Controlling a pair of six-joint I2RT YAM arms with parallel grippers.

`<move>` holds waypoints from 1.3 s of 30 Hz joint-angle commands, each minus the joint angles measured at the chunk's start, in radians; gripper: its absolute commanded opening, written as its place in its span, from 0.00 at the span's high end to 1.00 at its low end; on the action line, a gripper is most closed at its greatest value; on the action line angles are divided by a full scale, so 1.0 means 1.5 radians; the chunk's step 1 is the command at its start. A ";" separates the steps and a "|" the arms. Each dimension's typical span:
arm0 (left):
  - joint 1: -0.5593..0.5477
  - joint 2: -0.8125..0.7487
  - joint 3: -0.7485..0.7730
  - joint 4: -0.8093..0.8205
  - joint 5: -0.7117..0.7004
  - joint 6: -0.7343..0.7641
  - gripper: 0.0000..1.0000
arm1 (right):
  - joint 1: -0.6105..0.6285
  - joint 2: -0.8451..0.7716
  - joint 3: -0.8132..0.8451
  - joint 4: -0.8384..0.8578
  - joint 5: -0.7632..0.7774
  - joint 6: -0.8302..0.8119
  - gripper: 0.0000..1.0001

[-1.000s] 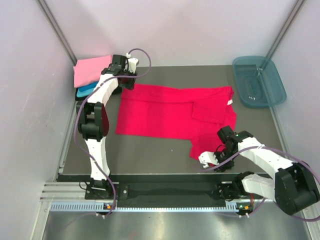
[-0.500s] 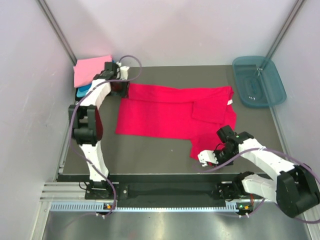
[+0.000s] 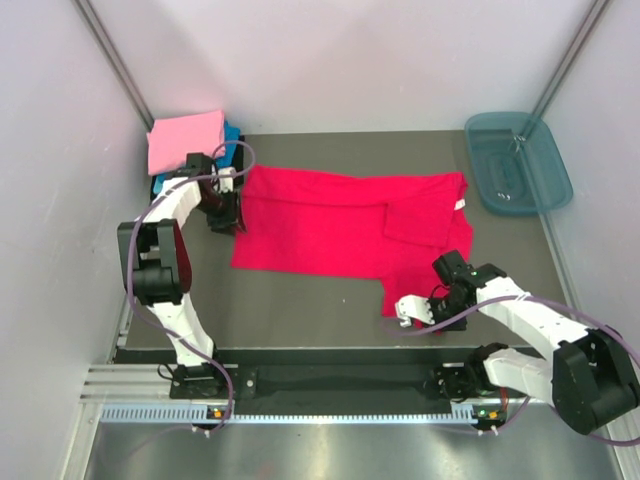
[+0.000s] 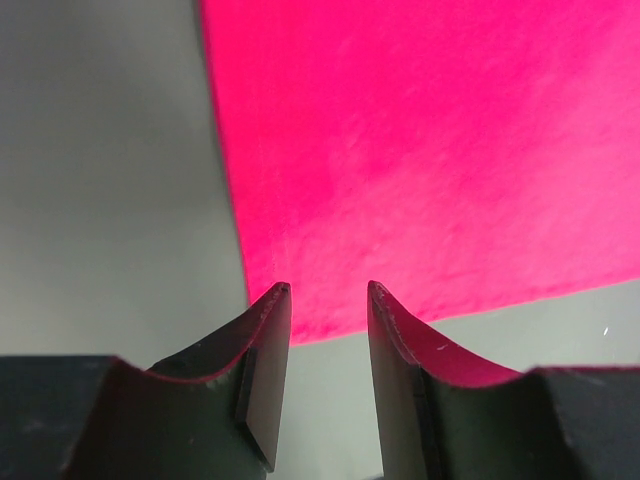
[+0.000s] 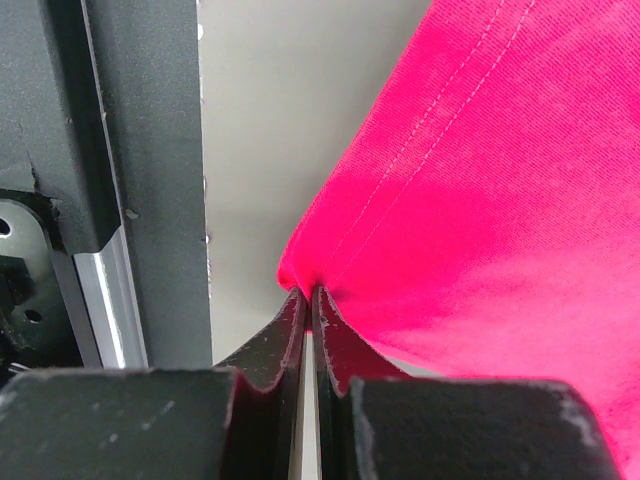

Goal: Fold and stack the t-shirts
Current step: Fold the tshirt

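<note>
Two grippers work a soft crimson t-shirt spread mid-frame: right gripper pinches its near sleeve's end corner, left gripper hovers spread above the left edge; limp fabric suits corner holds.

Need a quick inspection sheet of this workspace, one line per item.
Surface: grey table, bare around the shirt.
Job's things: red shirt spread flat, one sleeve folded in; pink shirt stacked on a blue shirt, far left corner.
Clutter: teal tub, far right.
Grippers: left gripper open over the red shirt's corner; right gripper shut on its near corner.
Cables: purple cables loop along both arms.
Surroundings: white enclosure walls.
</note>
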 commanded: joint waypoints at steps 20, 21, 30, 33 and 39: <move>0.055 0.032 -0.076 -0.102 0.007 0.062 0.57 | 0.008 0.037 0.030 0.047 0.010 0.039 1.00; 0.056 0.033 -0.077 -0.101 0.006 0.063 0.57 | 0.008 0.037 0.030 0.046 0.010 0.039 1.00; 0.049 0.061 -0.078 -0.097 0.012 0.059 0.60 | 0.008 0.041 0.029 0.053 0.008 0.046 1.00; 0.049 0.068 -0.072 -0.097 0.019 0.056 0.67 | 0.007 0.038 0.026 0.056 0.008 0.049 1.00; 0.050 0.061 -0.053 -0.112 0.028 0.067 1.00 | 0.002 0.026 0.028 0.061 0.017 0.067 1.00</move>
